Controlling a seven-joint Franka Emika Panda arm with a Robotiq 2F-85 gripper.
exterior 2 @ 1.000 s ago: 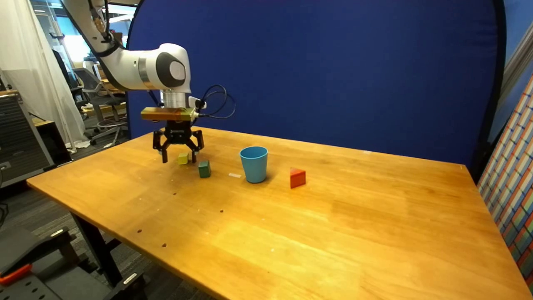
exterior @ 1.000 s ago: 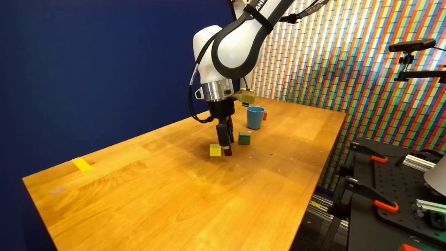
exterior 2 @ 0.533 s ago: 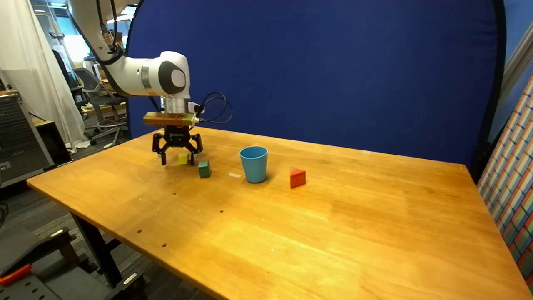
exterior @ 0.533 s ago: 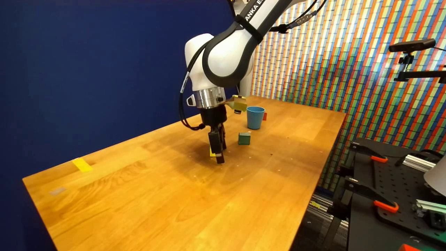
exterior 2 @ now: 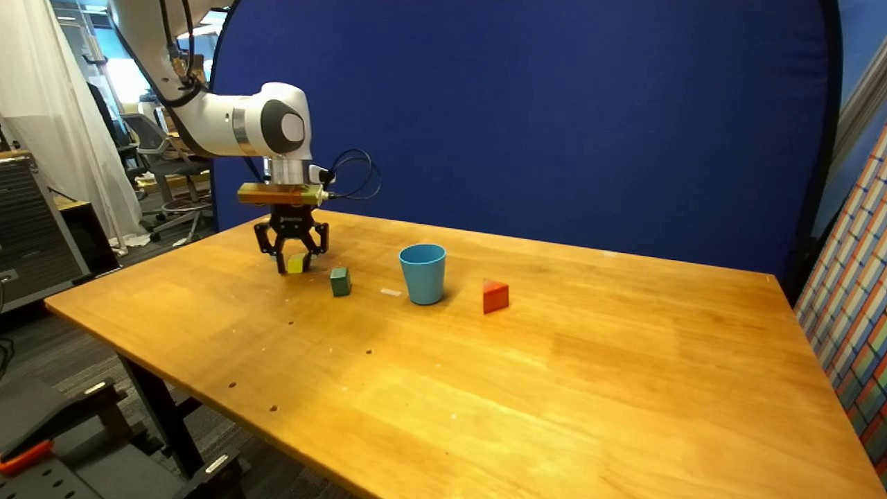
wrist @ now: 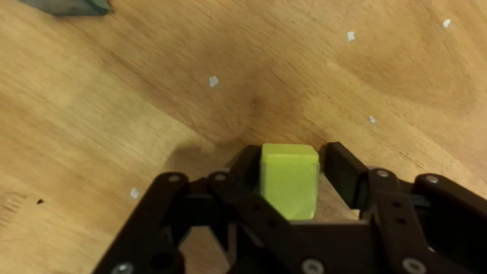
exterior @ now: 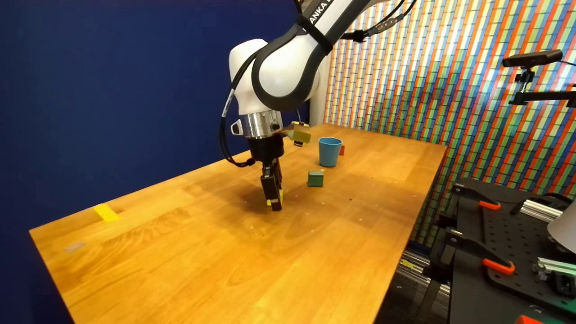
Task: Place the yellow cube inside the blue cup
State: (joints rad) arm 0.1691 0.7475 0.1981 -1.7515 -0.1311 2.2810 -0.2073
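The small yellow cube (wrist: 289, 186) sits between the fingers of my gripper (wrist: 292, 149) in the wrist view. Its left side is against or very near one finger, while a narrow gap shows beside the right finger (wrist: 342, 171). The jaws stand partly open, low over the table. In an exterior view the yellow cube (exterior 2: 296, 264) shows between the fingertips; from another angle the gripper (exterior: 277, 200) mostly covers it. The blue cup (exterior 2: 423, 276) stands upright on the table, apart from the gripper, and shows in both exterior views. Its inside bottom is hidden.
A dark green cube (exterior 2: 340, 282) lies between the gripper and the cup. Beyond the cup is a red-orange wedge block (exterior 2: 495, 296). Yellow tape (exterior: 106, 212) marks the wooden table (exterior: 225, 270) near its edge, and a blue screen (exterior 2: 520, 125) rises behind.
My gripper has come down around the yellow cube, and its fingers have drawn much closer together. The cube has shifted slightly leftward in an exterior view. Cup and green cube have stayed put.
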